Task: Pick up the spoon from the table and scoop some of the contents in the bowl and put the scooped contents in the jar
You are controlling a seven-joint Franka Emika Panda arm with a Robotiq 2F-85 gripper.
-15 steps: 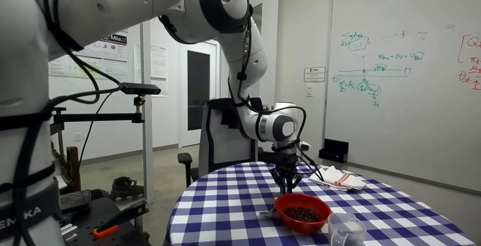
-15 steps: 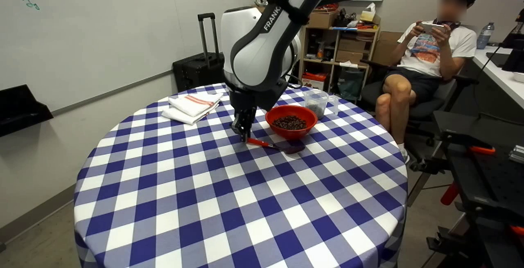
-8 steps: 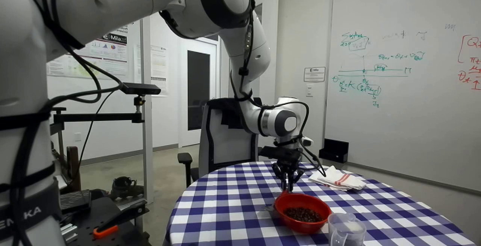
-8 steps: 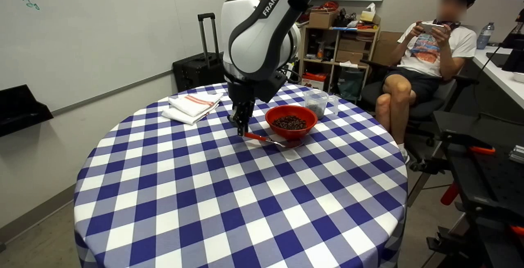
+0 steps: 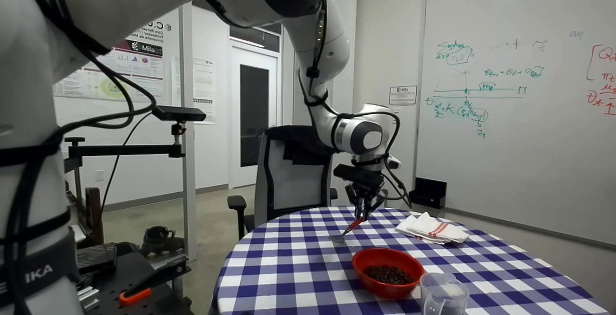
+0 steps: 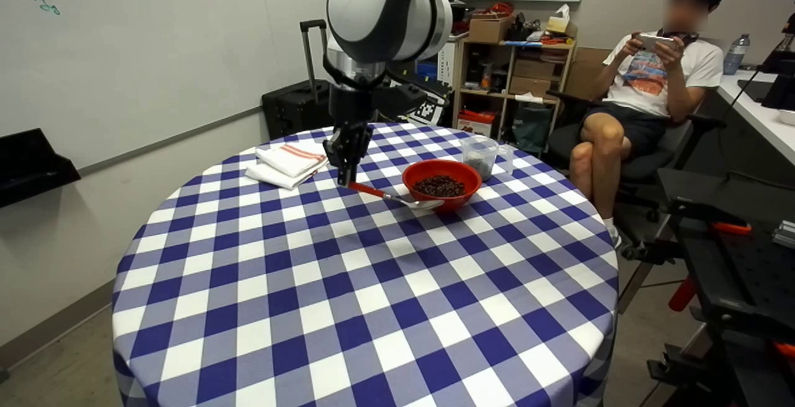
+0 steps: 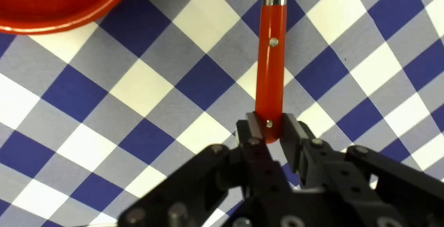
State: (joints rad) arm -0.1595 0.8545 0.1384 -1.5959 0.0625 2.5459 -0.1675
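Observation:
My gripper (image 5: 362, 215) is shut on the end of the spoon's red handle (image 5: 354, 224) and holds the spoon above the table (image 5: 288, 276). In the wrist view, both fingertips (image 7: 269, 126) press on the handle (image 7: 271, 67); the spoon's head is out of that view. In an exterior view the spoon's metal head (image 6: 425, 204) tilts downward, overlapping the bowl's front wall in the picture. The red bowl (image 5: 380, 292), also in the wrist view (image 7: 69, 24), holds dark beans. The clear jar (image 5: 443, 298) stands beside the bowl, with greyish contents visible in an exterior view (image 6: 481, 157).
A folded white cloth with red stripes (image 5: 433, 228) lies on the table near the gripper, seen in both exterior views (image 6: 290, 163). An office chair (image 5: 294, 175) stands behind the table. A seated person (image 6: 658, 77) is beyond the table's far edge.
My gripper has risen and moved back, away from the bowl. The spoon, resting on the tablecloth a second ago, has lifted off the table with it. Bowl and jar have not moved.

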